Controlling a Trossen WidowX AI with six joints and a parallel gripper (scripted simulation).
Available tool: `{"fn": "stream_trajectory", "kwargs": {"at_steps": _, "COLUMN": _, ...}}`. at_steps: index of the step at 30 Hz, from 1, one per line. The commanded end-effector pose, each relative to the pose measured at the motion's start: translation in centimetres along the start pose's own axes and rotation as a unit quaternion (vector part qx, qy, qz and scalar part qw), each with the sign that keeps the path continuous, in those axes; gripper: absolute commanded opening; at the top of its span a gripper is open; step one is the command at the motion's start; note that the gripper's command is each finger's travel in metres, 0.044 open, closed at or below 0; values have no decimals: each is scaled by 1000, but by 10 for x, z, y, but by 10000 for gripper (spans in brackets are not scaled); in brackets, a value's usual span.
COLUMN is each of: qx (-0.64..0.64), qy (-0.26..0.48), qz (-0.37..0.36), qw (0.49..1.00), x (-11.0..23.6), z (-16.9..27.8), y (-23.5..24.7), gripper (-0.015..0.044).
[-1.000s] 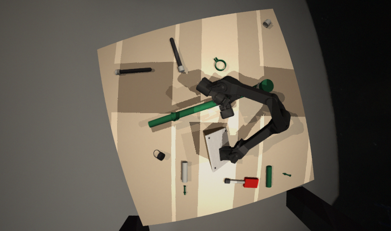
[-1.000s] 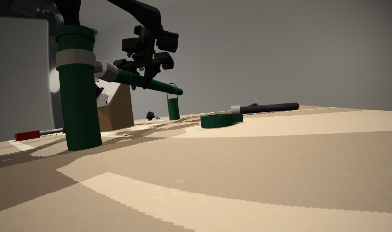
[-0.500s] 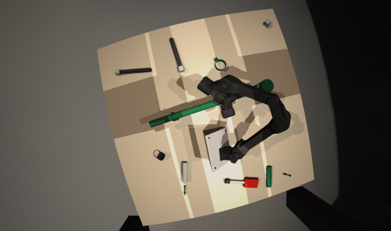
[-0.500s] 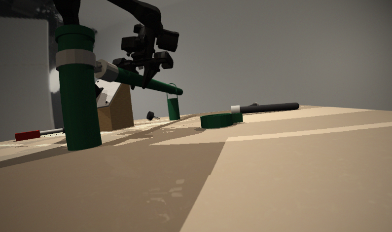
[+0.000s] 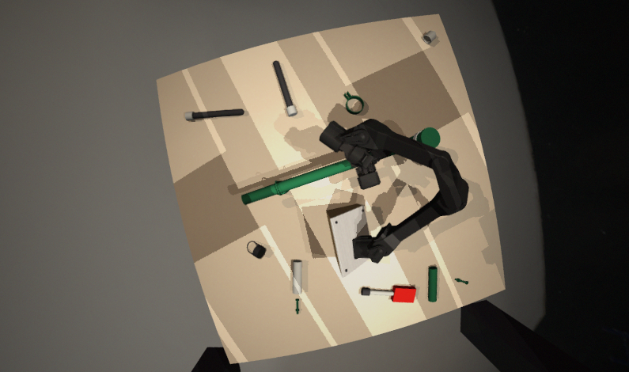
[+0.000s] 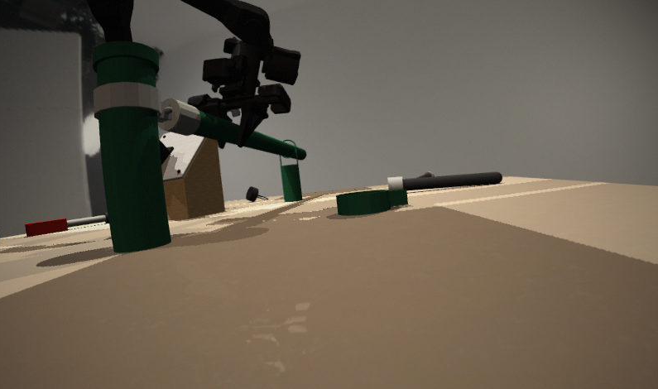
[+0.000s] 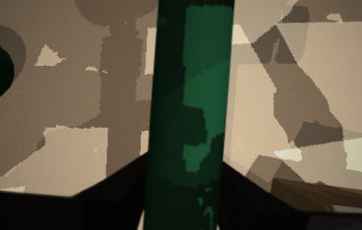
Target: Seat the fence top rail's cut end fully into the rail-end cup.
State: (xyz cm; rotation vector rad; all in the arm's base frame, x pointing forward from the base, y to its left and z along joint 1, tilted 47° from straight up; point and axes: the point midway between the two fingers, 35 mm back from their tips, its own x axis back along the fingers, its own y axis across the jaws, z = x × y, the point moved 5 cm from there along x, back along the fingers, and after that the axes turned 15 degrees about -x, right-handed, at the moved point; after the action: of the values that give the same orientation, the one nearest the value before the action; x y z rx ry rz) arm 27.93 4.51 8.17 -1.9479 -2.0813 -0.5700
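Gripper (image 6: 244, 137) clamped partway closed on green top rail (image 6: 253, 138), upper left of exterior frame. Rail's near end sits in grey rail-end cup (image 6: 179, 117) beside brace band (image 6: 126, 98) high on big post (image 6: 132, 169); far end passes through loop cap (image 6: 290, 149).

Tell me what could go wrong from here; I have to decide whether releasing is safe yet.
1. The gripper is shut on the long green top rail; opening abruptly could nudge it out of the grey rail-end cup.
2. How deep the rail sits in the cup is hidden.
3. More pushing might slide the grey brace band down the thick green post.
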Motion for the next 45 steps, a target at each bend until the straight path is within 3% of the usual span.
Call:
{"fn": "stream_trajectory", "kwargs": {"at_steps": 1, "qx": -8, "qy": -1, "qz": -15, "qw": 1000, "x": 5, "z": -7, "y": 6, "gripper": 0}}
{"fn": "stream_trajectory", "kwargs": {"at_steps": 45, "qx": -8, "qy": -1, "qz": -15, "qw": 1000, "x": -3, "z": -20, "y": 3, "gripper": 0}}
